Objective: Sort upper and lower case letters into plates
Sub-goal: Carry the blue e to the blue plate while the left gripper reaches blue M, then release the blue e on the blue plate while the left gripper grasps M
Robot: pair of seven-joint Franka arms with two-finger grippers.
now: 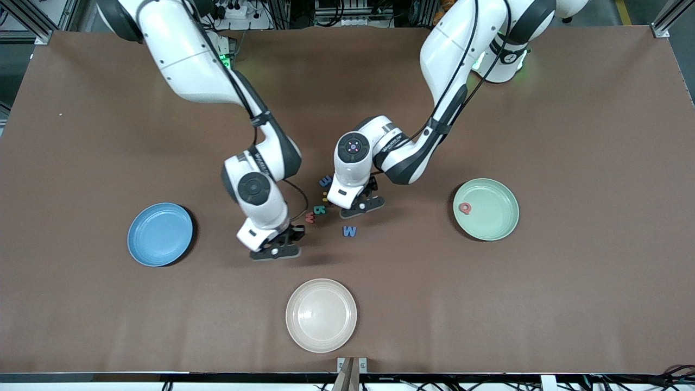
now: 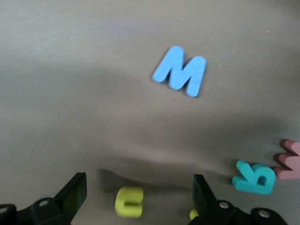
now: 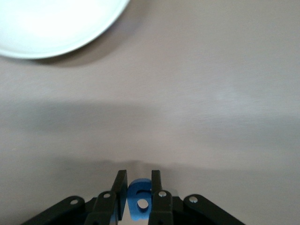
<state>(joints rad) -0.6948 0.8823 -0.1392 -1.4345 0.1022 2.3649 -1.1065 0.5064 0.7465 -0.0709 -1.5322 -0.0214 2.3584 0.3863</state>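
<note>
Right gripper [image 3: 138, 192] pinches a blue letter [image 3: 139, 202] — left gripper [image 2: 138, 199] (spread wide) hovers.

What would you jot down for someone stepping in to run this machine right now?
Right gripper: shut on a small blue letter, over bare table between the blue plate and the cream plate.
Left gripper: open, low over the letter cluster, a yellow letter between its fingers, not gripped.
Done: one salmon-red letter lies in the mint green plate. Blue plate holds nothing.
Left: the blue M, teal letter, red letter and the other letters at mid-table.
</note>
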